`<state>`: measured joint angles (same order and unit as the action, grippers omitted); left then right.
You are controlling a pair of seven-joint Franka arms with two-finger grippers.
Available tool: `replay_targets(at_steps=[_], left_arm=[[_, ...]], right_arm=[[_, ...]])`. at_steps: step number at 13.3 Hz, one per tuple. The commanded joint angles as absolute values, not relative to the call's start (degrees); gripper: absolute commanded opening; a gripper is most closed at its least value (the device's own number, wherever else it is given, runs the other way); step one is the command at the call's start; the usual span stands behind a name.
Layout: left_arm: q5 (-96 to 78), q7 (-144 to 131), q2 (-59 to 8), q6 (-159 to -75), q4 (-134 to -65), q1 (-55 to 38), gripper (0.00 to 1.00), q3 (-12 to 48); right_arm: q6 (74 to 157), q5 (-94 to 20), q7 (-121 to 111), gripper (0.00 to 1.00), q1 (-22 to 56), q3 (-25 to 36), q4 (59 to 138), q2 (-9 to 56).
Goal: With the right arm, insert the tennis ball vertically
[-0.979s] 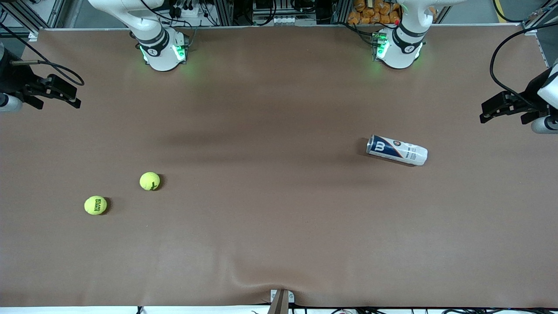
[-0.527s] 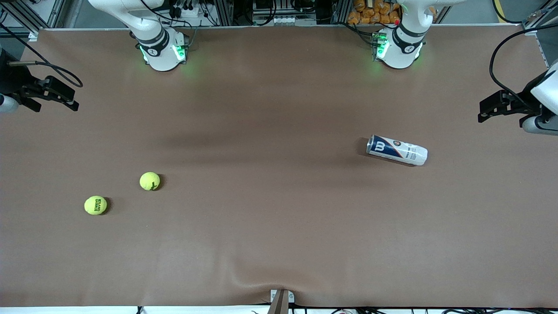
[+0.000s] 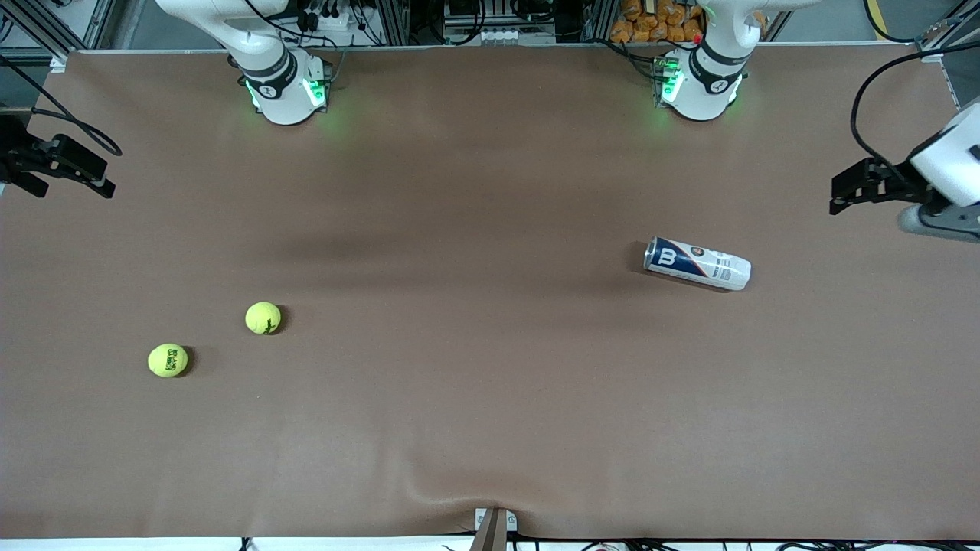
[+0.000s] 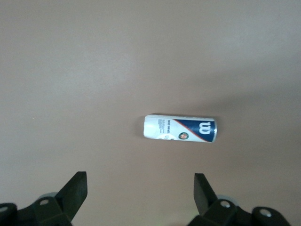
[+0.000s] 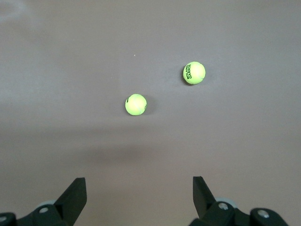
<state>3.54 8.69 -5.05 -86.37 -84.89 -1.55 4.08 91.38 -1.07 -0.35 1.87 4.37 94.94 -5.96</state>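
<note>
Over table ends | right gripper [image 5: 136, 195] wide, empty | left gripper [image 4: 138, 190] wide, empty

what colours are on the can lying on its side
The can is white and dark blue with a white W logo, clearest in the left wrist view.

Light falls evenly from above onto my brown table [image 3: 490, 398], with broad soft shadow bands across its middle. Green lamps glow at my bases. My wrist views look dimmer, soft at the edges; the can [image 4: 179, 128] stays readable.
</note>
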Motion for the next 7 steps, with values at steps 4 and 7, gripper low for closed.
replay_targets(at_steps=[4,7], left_arm=[[8.6,10.72,-10.27,-86.04,-84.9,-8.34,1.0,4.48],[14.24,2.34,-13.18,-84.99,-85.17,-10.73,1.0,4.48]], right_arm=[[91.41,-0.79,-0.62,1.0,1.67,3.96,94.04,-6.06],[91.23,-0.79,-0.7,1.0,1.14,4.39,94.22,-5.89]])
